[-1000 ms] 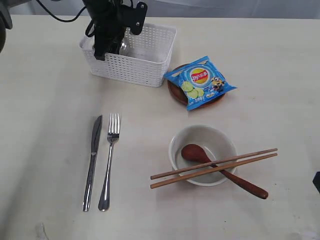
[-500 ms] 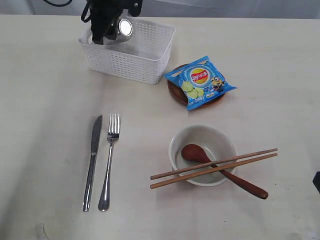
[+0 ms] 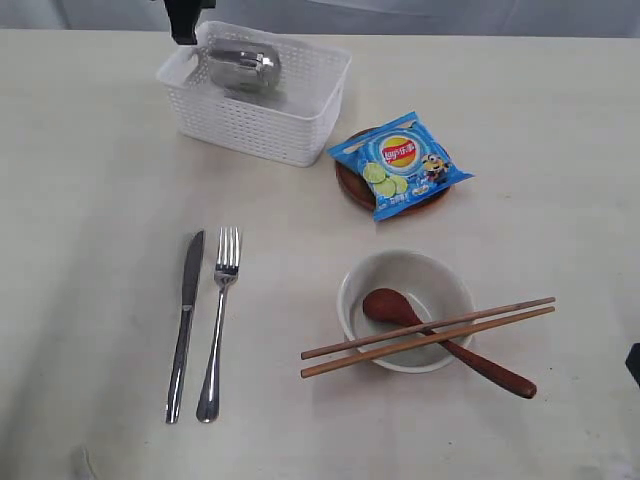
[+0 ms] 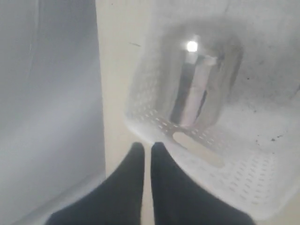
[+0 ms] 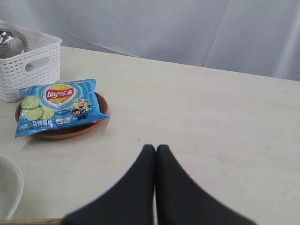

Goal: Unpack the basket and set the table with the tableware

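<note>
Steel cup lies on its side inside basket, roughly 4 o'clock from left hand in exterior view. Left hand pressed together, empty, outside basket's corner. Right hand likewise pressed together, empty.

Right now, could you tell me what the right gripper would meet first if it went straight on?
Probably only bare table; the right gripper points clear of the plate, though depth is unclear.

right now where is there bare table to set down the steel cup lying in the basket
Bare table lies left of the knife, in the strip between fork and bowl, and right of the chips packet. Crowded: the bowl with spoon and chopsticks across it, and the gap between basket and packet.
</note>
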{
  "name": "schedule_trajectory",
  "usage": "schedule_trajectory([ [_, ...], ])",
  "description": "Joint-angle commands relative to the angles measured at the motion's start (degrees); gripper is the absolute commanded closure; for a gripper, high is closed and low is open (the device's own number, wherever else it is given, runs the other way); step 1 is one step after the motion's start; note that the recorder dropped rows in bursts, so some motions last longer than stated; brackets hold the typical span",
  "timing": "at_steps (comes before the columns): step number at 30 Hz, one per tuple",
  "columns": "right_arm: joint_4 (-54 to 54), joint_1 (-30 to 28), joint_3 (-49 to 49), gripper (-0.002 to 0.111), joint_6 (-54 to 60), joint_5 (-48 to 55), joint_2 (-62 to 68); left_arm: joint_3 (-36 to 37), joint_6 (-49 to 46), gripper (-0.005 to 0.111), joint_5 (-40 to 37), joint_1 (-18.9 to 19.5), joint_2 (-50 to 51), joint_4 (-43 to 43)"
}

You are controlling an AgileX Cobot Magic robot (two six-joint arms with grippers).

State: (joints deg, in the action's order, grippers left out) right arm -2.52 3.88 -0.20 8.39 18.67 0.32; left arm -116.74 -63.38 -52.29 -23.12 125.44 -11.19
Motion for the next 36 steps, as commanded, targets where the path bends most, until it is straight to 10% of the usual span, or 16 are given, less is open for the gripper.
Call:
schedule_trajectory([
  [1, 0.32, -0.29, 0.2, 0.109, -0.07, -0.32, -0.32, 0.34, 5.3, 0.107, -2.57, 0.14, -1.22, -0.1],
  [8, 0.32, -0.29, 0.2, 0.109, -0.07, -0.32, -0.32, 3.76, 0.26, 0.107, -0.69, -0.12, -0.85, 15.93],
  [11, 0.32, -0.29, 0.2, 0.109, -0.07, -0.32, -0.32, 4.38, 2.71, 0.083, 2.59, -0.23, 0.92, 26.59],
  [14, 0.32, -0.29, 0.2, 0.109, -0.07, -0.32, -0.32, 4.38, 19.98, 0.052, 7.2, -0.23, 1.68, 28.76],
  [24, 0.32, -0.29, 0.2, 0.109, -0.07, -0.32, -0.32, 4.38, 28.95, 0.043, 1.32, -3.76, 5.02, 27.65],
  [36, 0.32, -0.29, 0.2, 0.109, -0.07, -0.32, -0.32, 4.38, -7.31, 0.031, 5.67, -7.43, 10.01, 26.17],
])
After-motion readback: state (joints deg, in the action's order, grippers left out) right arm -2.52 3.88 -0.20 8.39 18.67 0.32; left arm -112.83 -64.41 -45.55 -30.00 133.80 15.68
